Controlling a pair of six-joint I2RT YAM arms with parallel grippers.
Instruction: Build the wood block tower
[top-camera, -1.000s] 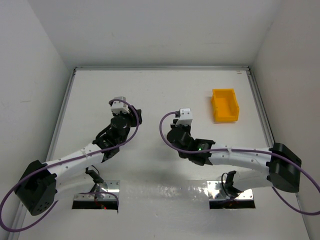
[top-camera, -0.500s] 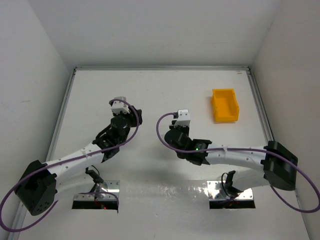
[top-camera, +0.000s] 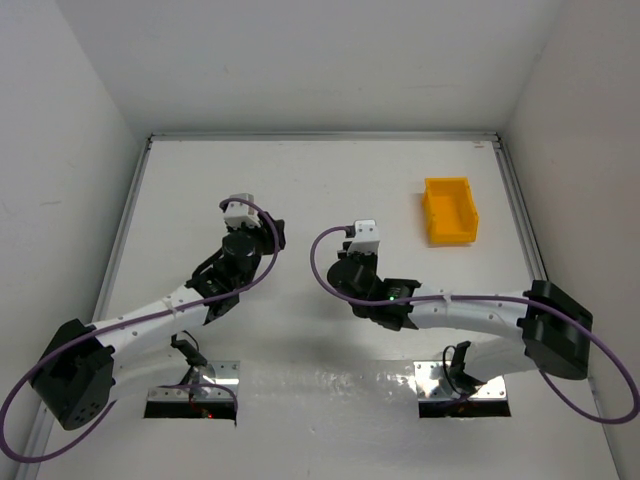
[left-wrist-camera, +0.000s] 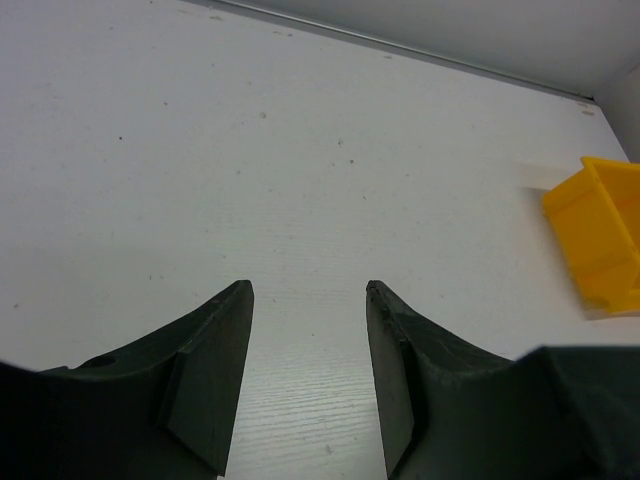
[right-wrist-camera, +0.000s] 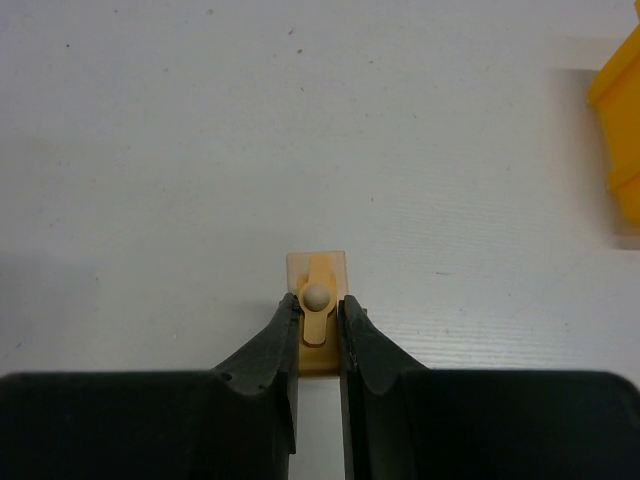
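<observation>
Right gripper (right-wrist-camera: 320, 308) clamped on light tan block (right-wrist-camera: 317, 268), over table (right-wrist-camera: 150, 150), well left of yellow bin (right-wrist-camera: 620, 120); table contact unclear; left gripper (left-wrist-camera: 308, 290) spread apart, holding nothing; best lower straight, keep block level, let go only once seated.

Right fingers (right-wrist-camera: 275, 345) tight around a light tan block (right-wrist-camera: 318, 268); yellow bin (right-wrist-camera: 620, 130) at far right edge

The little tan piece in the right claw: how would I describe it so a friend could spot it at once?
Above the white table, left of the yellow bin, find the right gripper. Between its black fingers sits a small light tan wooden block with a round knob, the only block in view; the left gripper is open and empty.
</observation>
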